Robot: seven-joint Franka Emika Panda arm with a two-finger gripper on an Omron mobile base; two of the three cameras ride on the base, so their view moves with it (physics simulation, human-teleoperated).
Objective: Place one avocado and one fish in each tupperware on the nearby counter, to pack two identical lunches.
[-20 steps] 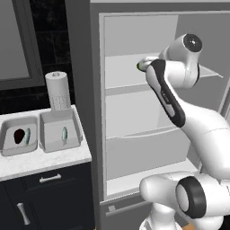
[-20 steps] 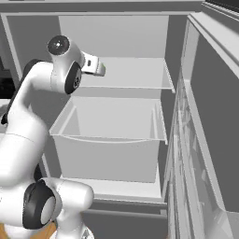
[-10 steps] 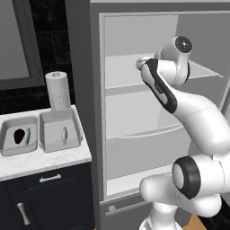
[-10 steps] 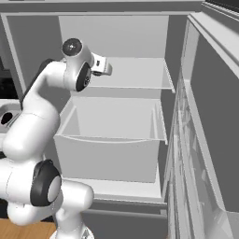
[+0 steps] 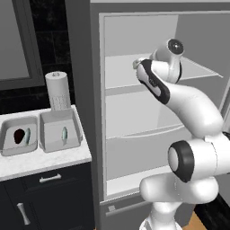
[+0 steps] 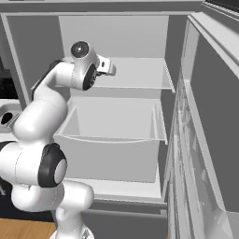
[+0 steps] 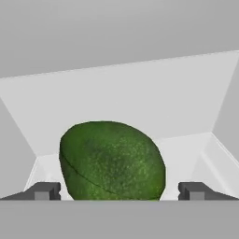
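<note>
Wide apart, gripper (image 7: 119, 191) fingers straddle a green avocado (image 7: 112, 161) on the white fridge shelf (image 7: 186, 149), no contact visible. Avocado is oval, pebbled, glossy. On the counter (image 5: 45, 164), 2 grey tupperware: left tupperware (image 5: 18, 137) holds dark avocado plus fish, right tupperware (image 5: 59, 131) 1 fish.

I'm counting two tupperwares (image 5: 19, 137) (image 5: 59, 132) beside the paper roll (image 5: 59, 91), two fish (image 5: 28, 136) (image 5: 64, 134), and two avocados (image 5: 19, 135) (image 7: 112, 161).
</note>
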